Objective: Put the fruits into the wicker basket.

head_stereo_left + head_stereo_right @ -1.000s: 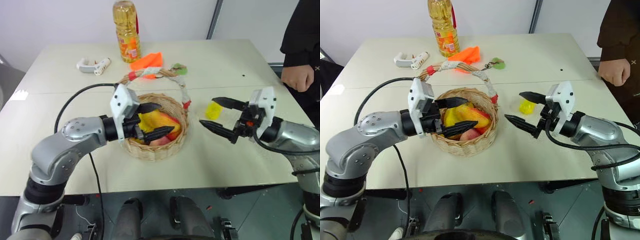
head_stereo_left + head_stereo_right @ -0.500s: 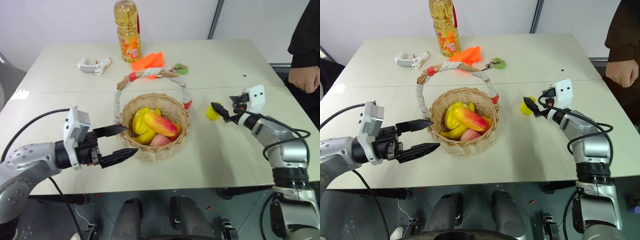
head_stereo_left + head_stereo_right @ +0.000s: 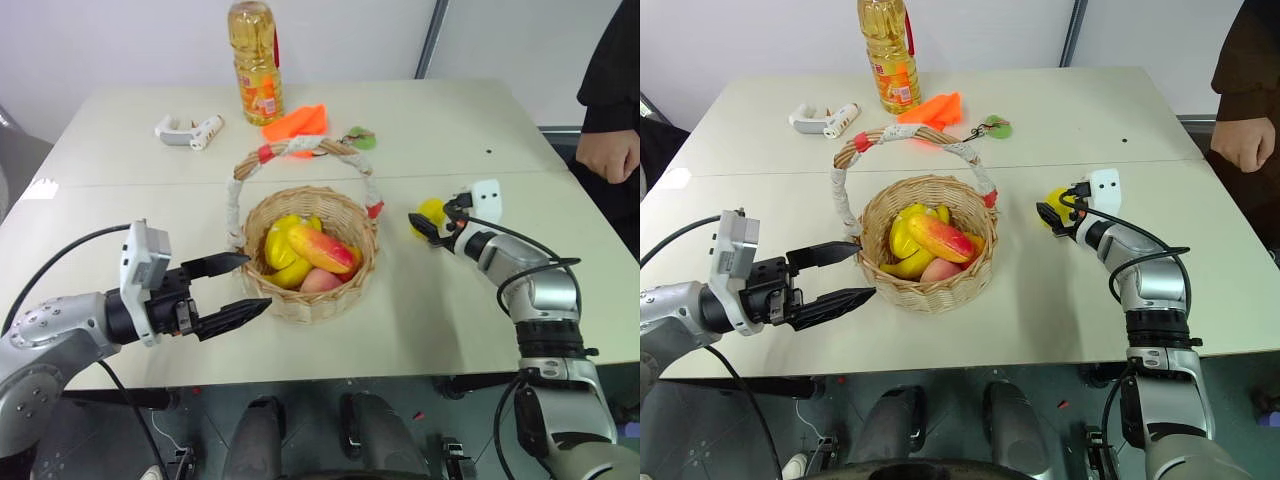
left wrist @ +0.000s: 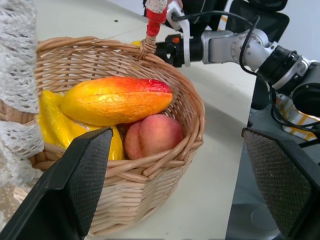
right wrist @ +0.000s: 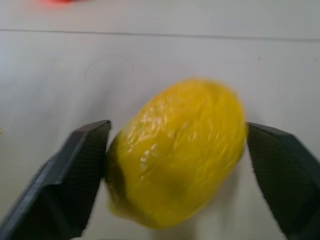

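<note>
the wicker basket (image 3: 928, 262) sits near the middle of the table (image 3: 1060, 330), its white-wrapped handle (image 3: 905, 135) arching over the far side with red bands at the ends. inside it, the mango (image 3: 940, 238) lies across the top, red blush pointing toward four o'clock, resting on a couple of yellow fruits (image 3: 898, 240) and a pink peach (image 4: 152, 139) tucked under it.

out at three o'clock from the basket, the small yellow lemon (image 5: 177, 150) is on the table, apart from the rim. the right tool (image 3: 1052, 215) is right on it: in the right wrist view its two dark fingers (image 5: 80, 167) sit on either side of the lemon, the one finger touching its skin, the other just at its edge, so the tool is straddling the fruit; whether it is gripping firmly, i cannot tell.

over at eight o'clock from the basket, the left tool (image 3: 835, 275) hangs level with its fingers spread wide, empty, tips aimed at the basket wall and just short of it.

at the far side of the table, twelve o'clock, stands an oil bottle (image 3: 888, 55), with an orange cloth (image 3: 935, 107) beside it, a small green item (image 3: 996, 127) to the right of that, and a white gadget (image 3: 820, 120) at eleven o'clock. a person's hand (image 3: 1238, 142) shows at the right edge, two o'clock.
</note>
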You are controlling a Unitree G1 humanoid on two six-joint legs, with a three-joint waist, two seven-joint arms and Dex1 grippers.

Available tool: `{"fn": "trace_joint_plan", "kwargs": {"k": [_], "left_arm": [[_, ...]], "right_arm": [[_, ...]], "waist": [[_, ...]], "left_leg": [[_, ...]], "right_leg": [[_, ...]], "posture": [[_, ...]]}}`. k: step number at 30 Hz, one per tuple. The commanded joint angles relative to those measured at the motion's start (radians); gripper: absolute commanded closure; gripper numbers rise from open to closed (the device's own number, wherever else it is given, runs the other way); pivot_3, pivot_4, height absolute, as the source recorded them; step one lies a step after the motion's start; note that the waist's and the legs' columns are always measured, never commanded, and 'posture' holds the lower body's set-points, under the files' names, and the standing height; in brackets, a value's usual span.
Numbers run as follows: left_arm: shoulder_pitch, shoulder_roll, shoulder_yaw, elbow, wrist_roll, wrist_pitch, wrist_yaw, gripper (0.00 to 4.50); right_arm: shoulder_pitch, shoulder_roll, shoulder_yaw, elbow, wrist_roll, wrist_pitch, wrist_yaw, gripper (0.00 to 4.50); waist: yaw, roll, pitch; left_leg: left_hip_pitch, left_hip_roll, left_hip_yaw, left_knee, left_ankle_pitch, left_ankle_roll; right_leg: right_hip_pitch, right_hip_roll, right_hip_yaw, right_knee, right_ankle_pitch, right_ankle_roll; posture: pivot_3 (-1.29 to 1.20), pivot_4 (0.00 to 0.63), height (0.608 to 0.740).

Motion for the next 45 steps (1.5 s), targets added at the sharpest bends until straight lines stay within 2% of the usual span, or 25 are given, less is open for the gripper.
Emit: {"fn": "trace_joint_plan", "kwargs": {"k": [1, 5, 9, 12, 15, 18, 20, 22, 27, 31, 32, 33, 34, 35, 39, 45], "left_arm": [[0.014, 0.004, 0.017, -0.002, 0.008, -0.025, -0.008, 0.0], [0.017, 0.001, 0.027, 0.007, 0.013, -0.032, -0.005, 0.0], [0.043, -0.005, 0.059, 0.025, 0.022, -0.051, -0.005, 0.0], [0.071, -0.016, 0.098, 0.047, 0.021, -0.069, -0.003, 0.0], [0.1, -0.039, 0.132, 0.084, 0.038, -0.106, -0.015, 0.0], [0.103, -0.061, 0.139, 0.119, 0.035, -0.131, -0.033, 0.0], [0.102, -0.067, 0.135, 0.133, 0.037, -0.14, -0.044, 0.0], [0.098, -0.075, 0.123, 0.143, 0.047, -0.154, -0.049, 0.0], [0.109, -0.085, 0.113, 0.14, 0.065, -0.172, -0.056, 0.0], [0.124, -0.09, 0.112, 0.129, 0.068, -0.178, -0.054, 0.0], [0.127, -0.092, 0.113, 0.126, 0.068, -0.18, -0.053, 0.0], [0.129, -0.094, 0.114, 0.124, 0.067, -0.181, -0.052, 0.0], [0.133, -0.096, 0.115, 0.119, 0.067, -0.183, -0.05, 0.0], [0.136, -0.098, 0.115, 0.114, 0.068, -0.183, -0.048, 0.0], [0.148, -0.109, 0.108, 0.101, 0.073, -0.187, -0.041, 0.0], [0.142, -0.121, 0.086, 0.105, 0.084, -0.19, -0.041, 0.0]], "right_arm": [[-0.006, 0.003, -0.04, -0.029, 0.02, 0.035, -0.017, 1.55], [0.012, -0.011, -0.033, -0.08, 0.009, 0.019, -0.011, 1.55], [0.066, -0.062, -0.051, -0.216, 0.027, 0.015, 0.035, 1.55], [0.163, -0.152, -0.07, -0.368, 0.063, 0.007, 0.149, 1.55], [0.338, -0.291, -0.111, -0.583, 0.156, -0.026, 0.384, 1.55], [0.388, -0.341, -0.136, -0.77, 0.356, 0.078, 0.468, 1.55], [0.374, -0.342, -0.126, -0.844, 0.445, 0.131, 0.463, 1.55], [0.299, -0.292, -0.043, -0.902, 0.462, 0.163, 0.385, 1.55], [0.098, -0.109, 0.207, -0.894, 0.332, 0.22, 0.163, 1.55], [0.025, -0.016, 0.307, -0.829, 0.243, 0.243, 0.07, 1.55], [0.016, -0.001, 0.322, -0.819, 0.233, 0.246, 0.062, 0.92], [0.01, 0.009, 0.332, -0.814, 0.227, 0.248, 0.057, 0.7], [0.006, 0.015, 0.343, -0.815, 0.224, 0.248, 0.062, 0.28], [0.005, 0.015, 0.349, -0.824, 0.222, 0.241, 0.072, 0.03], [0.045, -0.026, 0.318, -0.897, 0.241, 0.195, 0.133, 0.03], [0.215, -0.188, 0.095, -0.976, 0.467, 0.233, 0.307, 0.03]], "waist": [[-0.001, 0.0, 0.0], [-0.002, 0.0, 0.0], [-0.002, 0.001, 0.0], [0.001, 0.001, 0.001], [0.004, 0.002, 0.001], [-0.006, 0.002, 0.001], [-0.014, 0.002, 0.001], [-0.018, 0.001, 0.001], [-0.028, 0.001, 0.001], [-0.023, 0.001, 0.0], [-0.02, 0.001, 0.0], [-0.017, 0.001, 0.0], [-0.017, 0.001, 0.0], [-0.017, 0.001, 0.0], [-0.017, 0.001, 0.0], [0.001, 0.0, 0.0]], "left_leg": [[0.0, 0.0, 0.0, 0.0, 0.0, 0.0], [0.0, 0.0, 0.0, 0.0, 0.0, 0.0], [0.0, 0.0, 0.0, -0.001, 0.0, 0.0], [-0.001, 0.0, 0.0, -0.001, 0.0, 0.0], [-0.001, 0.0, 0.0, -0.002, 0.0, 0.0], [0.0, 0.001, 0.0, -0.002, -0.001, 0.001], [0.002, 0.001, 0.0, -0.002, -0.001, 0.001], [0.003, 0.001, -0.001, -0.002, -0.001, 0.001], [0.003, 0.001, -0.001, -0.002, -0.001, 0.001], [-0.004, 0.001, 0.0, -0.002, -0.001, 0.001], [-0.004, 0.0, 0.0, -0.003, -0.001, 0.001], [-0.004, 0.0, -0.001, -0.003, -0.001, 0.001], [-0.004, 0.0, 0.0, -0.003, -0.001, 0.001], [-0.004, 0.0, 0.0, -0.003, -0.001, 0.001], [-0.004, 0.0, 0.0, -0.002, -0.001, 0.001], [-0.003, 0.0, 0.0, -0.002, -0.001, 0.001]], "right_leg": [[0.0, 0.0, 0.0, 0.0, 0.0, 0.0], [0.0, 0.0, 0.0, 0.0, 0.0, 0.0], [-0.001, 0.0, 0.0, 0.0, 0.0, 0.0], [-0.002, 0.0, 0.0, 0.0, 0.0, 0.0], [-0.002, 0.0, 0.0, -0.001, -0.001, 0.001], [-0.001, 0.0, 0.0, -0.001, -0.003, 0.004], [-0.001, 0.001, 0.001, -0.001, -0.001, 0.002], [0.0, 0.002, 0.001, 0.0, -0.001, 0.0], [-0.001, 0.002, 0.001, -0.002, 0.001, -0.002], [-0.006, 0.0, 0.001, -0.002, 0.002, -0.004], [-0.006, 0.0, 0.001, -0.002, 0.001, -0.002], [-0.006, 0.0, 0.001, -0.002, 0.001, -0.002], [-0.006, 0.0, 0.001, -0.002, 0.0, -0.002], [-0.006, -0.001, 0.001, -0.002, 0.0, -0.002], [-0.006, -0.001, 0.001, -0.002, 0.001, -0.002], [-0.005, 0.0, 0.001, -0.002, 0.0, -0.002]], "posture": [[0.0, 0.15, 0.74], [0.0, 0.15, 0.74], [0.0, 0.15, 0.74], [0.0, 0.15, 0.74], [0.0, 0.15, 0.74], [0.0, 0.15, 0.74], [0.0, 0.15, 0.74], [0.0, 0.15, 0.74], [0.0, 0.15, 0.74], [0.0, 0.15, 0.74], [0.0, 0.15, 0.74], [0.0, 0.15, 0.74], [0.0, 0.15, 0.74], [0.0, 0.15, 0.74], [0.0, 0.15, 0.74], [0.0, 0.15, 0.74]]}}
